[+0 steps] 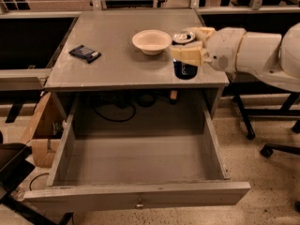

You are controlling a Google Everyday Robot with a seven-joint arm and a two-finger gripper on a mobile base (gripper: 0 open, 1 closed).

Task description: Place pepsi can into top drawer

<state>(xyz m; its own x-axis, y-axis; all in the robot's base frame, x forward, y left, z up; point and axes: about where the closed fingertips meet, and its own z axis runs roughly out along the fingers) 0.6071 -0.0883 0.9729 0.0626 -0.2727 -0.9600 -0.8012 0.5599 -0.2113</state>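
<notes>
The robot's two-finger gripper [188, 43] is over the right front of the grey wooden tabletop [117, 69], either side of the small dark blue pepsi can [185, 70]. Its pale cream fingers [187, 54] are blocky with squared tips. Behind them sits a rounded glossy white wrist housing [222, 48] bearing a small grey disc [219, 62], perhaps a screw or a port. A thin dark seam parts it from a white cylindrical arm segment [258, 50], which widens into a bulbous white shell [290, 55] at the right edge of view.
</notes>
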